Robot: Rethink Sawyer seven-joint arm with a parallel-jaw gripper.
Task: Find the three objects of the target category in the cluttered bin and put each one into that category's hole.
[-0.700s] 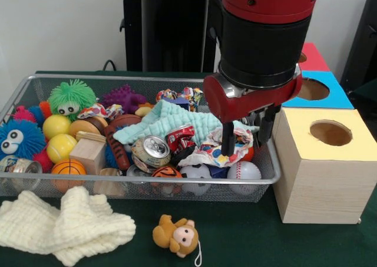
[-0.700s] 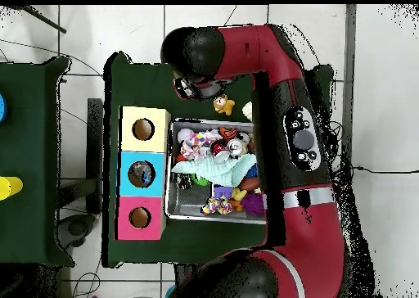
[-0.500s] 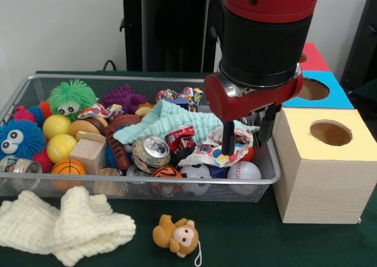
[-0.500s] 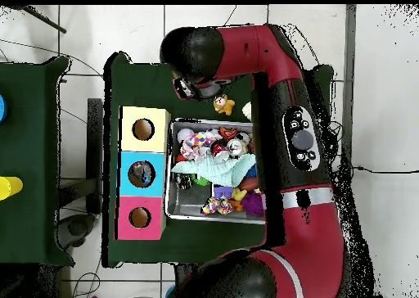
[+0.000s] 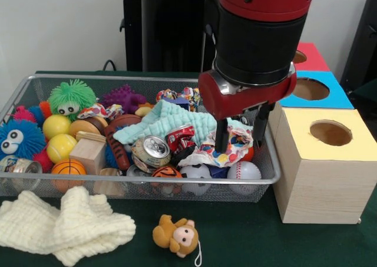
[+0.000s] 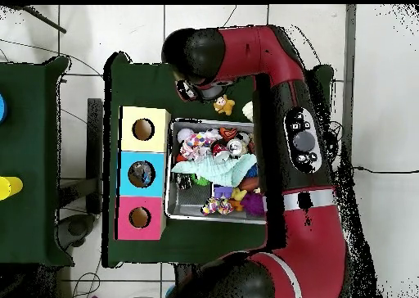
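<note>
Red and black hand (image 5: 238, 138) over a colourful spotted wrapper (image 5: 219, 152); mint cloth (image 5: 171, 124); silver mesh bin (image 5: 259, 175); yellow (image 5: 321, 131), blue (image 5: 315, 90) and red (image 5: 306, 56) box tops; dark green counter (image 5: 247, 243).

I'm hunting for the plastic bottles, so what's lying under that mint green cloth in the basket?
Poking out below the mint green cloth: a crushed red can and a silver can. No bottle is visible; whatever lies beneath its middle is covered.

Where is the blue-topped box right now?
In the front view the blue-topped box stands at the right, beyond the wire bin, between the yellow-topped box nearer the camera and the red-topped box behind.
</note>
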